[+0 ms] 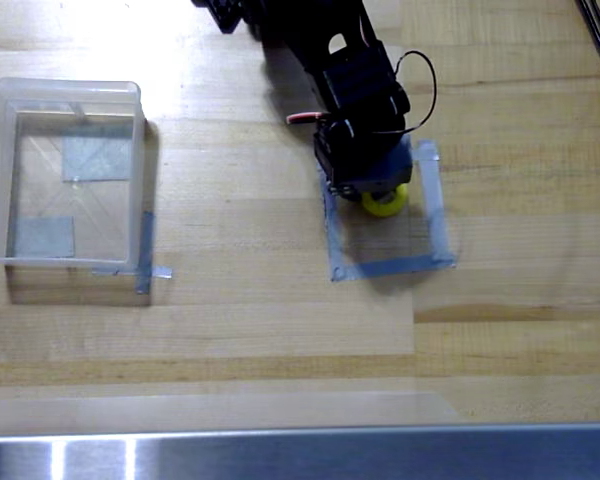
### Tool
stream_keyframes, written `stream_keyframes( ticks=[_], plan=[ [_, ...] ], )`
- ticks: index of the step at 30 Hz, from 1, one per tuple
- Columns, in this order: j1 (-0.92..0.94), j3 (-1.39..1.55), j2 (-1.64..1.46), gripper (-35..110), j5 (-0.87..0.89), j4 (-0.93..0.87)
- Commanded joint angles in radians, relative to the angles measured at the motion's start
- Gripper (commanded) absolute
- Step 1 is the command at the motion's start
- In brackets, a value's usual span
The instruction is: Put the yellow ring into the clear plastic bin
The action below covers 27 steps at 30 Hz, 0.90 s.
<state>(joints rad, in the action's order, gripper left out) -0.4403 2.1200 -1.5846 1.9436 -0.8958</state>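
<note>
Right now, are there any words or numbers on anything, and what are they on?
None can be read. The black arm, the yellow ring, the clear plastic bin, the grey tape square and the wooden table all carry no readable words, labels or numbers.

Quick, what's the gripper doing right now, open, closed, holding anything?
Gripper: down on the yellow ring inside the grey tape square; the arm hides the fingers, so open or closed cannot be told.

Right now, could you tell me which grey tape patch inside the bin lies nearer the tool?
The upper patch in the clear plastic bin; the other patch sits at its lower-left corner.
</note>
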Motion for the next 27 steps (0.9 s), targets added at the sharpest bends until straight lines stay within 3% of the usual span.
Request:
stream_keyframes(
  ticks=[1, 14, 27],
  plan=[
    [-0.006, 0.000, -0.135, 5, 0.006, -0.034],
    [0.262, -0.003, -0.465, 5, -0.129, -0.253],
    [0.118, -0.009, -0.463, 6, -0.135, -0.219]
  ],
)
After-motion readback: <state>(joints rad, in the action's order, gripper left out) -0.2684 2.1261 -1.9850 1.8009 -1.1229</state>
